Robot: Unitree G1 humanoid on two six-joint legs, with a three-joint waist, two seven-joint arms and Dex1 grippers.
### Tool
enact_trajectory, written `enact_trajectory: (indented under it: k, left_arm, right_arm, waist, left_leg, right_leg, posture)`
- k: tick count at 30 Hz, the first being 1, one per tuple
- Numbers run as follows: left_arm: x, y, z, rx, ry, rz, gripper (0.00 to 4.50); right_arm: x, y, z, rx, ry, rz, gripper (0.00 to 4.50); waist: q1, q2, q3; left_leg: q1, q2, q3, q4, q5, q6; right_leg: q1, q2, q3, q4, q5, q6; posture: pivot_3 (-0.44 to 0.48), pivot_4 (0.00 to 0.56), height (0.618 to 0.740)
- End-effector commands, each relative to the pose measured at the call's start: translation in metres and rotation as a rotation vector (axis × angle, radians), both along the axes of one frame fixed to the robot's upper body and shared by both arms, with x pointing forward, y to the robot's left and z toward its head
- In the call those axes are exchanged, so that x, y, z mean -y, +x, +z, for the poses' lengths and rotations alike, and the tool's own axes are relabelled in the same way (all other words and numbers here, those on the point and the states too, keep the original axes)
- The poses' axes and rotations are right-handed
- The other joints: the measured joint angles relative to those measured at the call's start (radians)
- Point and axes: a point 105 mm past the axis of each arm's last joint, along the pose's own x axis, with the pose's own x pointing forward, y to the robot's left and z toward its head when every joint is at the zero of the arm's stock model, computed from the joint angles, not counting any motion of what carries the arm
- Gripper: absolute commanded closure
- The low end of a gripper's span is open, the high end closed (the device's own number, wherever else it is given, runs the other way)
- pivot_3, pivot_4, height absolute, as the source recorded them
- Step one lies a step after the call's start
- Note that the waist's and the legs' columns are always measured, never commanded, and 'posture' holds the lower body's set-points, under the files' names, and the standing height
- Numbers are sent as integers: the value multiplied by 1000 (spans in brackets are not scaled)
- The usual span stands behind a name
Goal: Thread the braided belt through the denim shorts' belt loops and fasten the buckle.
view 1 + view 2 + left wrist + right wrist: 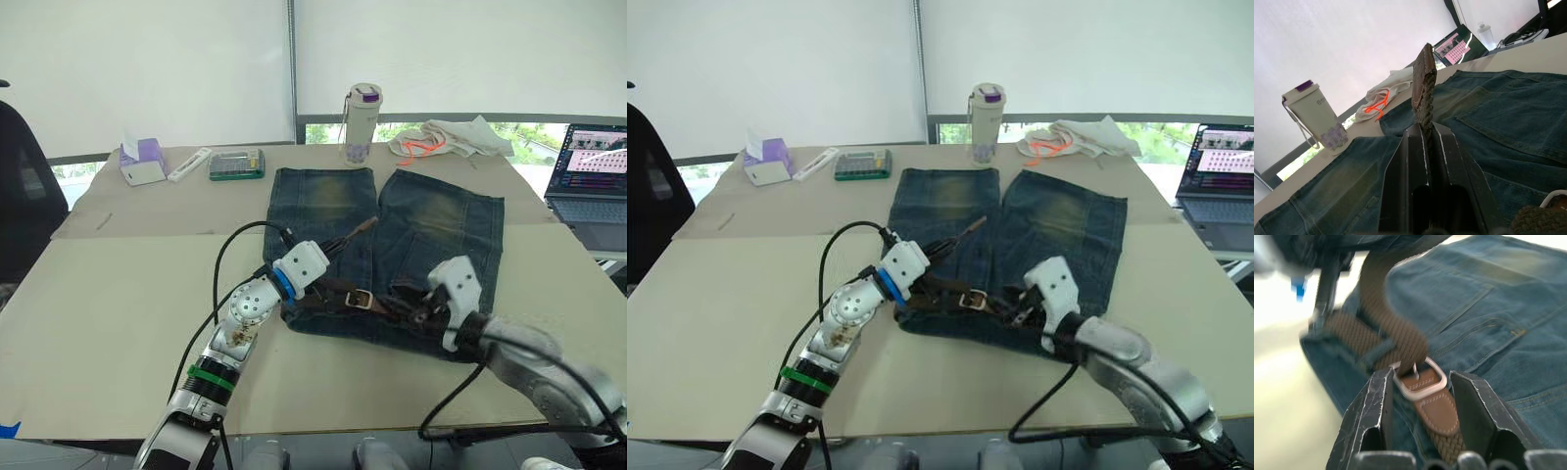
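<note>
The fastening step was in hand; the left gripper (1426,142) pinched the belt (1396,333) tip, already through the buckle (1418,379); the right gripper (1418,401) stood open astride the buckle, holding nothing; next, I judge, pull the tip and seat the prong.

Left gripper (333,247) points toward 1 o'clock, fingers (1415,161) pinched together; right gripper (419,311) points toward 10 o'clock, its fingers (1374,416) spread apart.

- Head pair: looking forward and down over table (118,294), both sharing denim shorts (441,225).
- Left wrist: low, close, facing laptop (1457,49).
- Right wrist: very close above buckle (1418,379).
</note>
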Motion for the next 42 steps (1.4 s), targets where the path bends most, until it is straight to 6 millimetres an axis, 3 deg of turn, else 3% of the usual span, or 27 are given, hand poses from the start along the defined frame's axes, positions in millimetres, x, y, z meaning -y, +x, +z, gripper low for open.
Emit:
enact_trajectory:
  k: [1, 4, 15, 22, 29, 35, 42]
  left_arm:
    - [-7, -1, 11, 26, -12, -6, 4500]
    - [-16, 5, 10, 23, -1, 34, 4500]
    - [-22, 7, 7, -68, -64, 42, 4500]
    - [-21, -4, -3, -50, 108, -65, 4500]
    - [-20, -8, -14, -42, 296, -114, 4500]
    - [-14, -13, -17, 33, 474, -168, 4500]
    - [-8, -15, -13, 264, 743, -210, 4500]
  right_arm:
    - [-7, 3, -4, 104, -122, 49, 2447]
    - [-7, 5, -18, 108, -211, 62, 2447]
    - [-7, 16, -31, 142, -282, 22, 2447]
    - [-6, 24, -34, 179, -326, -26, 2447]
    - [-1, 28, -32, 278, -394, -89, 4485]
    - [2, 32, -21, 450, -485, -133, 4485]
    - [8, 38, -11, 727, -699, -110, 4485]
  waist:
    - [1, 0, 0]
    - [3, 0, 0]
    - [4, -1, 0]
    - [3, -1, 0]
    - [4, -2, 0]
    - [5, -2, 0]
    - [5, -2, 0]
  left_leg:
    - [0, 0, 0, 0, 0, 0]
    - [0, -1, 0, 0, 0, 0]
    - [0, -1, -2, 0, 0, -1]
    - [1, -1, -1, 0, 0, -1]
    - [1, -1, -1, 0, 0, -1]
    - [1, -2, -1, 0, 1, -1]
    - [0, -2, 0, 0, 1, -1]
  right_leg:
    - [0, 0, 0, 0, 0, 0]
    - [0, -1, 0, 0, 1, -2]
    - [0, -1, 0, 0, 2, -3]
    - [0, -1, 0, 1, 2, -3]
    - [0, -1, 0, 1, 2, -3]
    - [0, -1, 0, 1, 2, -3]
    - [-1, -1, 0, 1, 2, -3]
  posture:
    - [0, 150, 740]
    - [0, 150, 740]
    - [0, 150, 740]
    - [0, 150, 740]
    - [0, 150, 740]
    - [0, 150, 740]
    - [0, 150, 740]
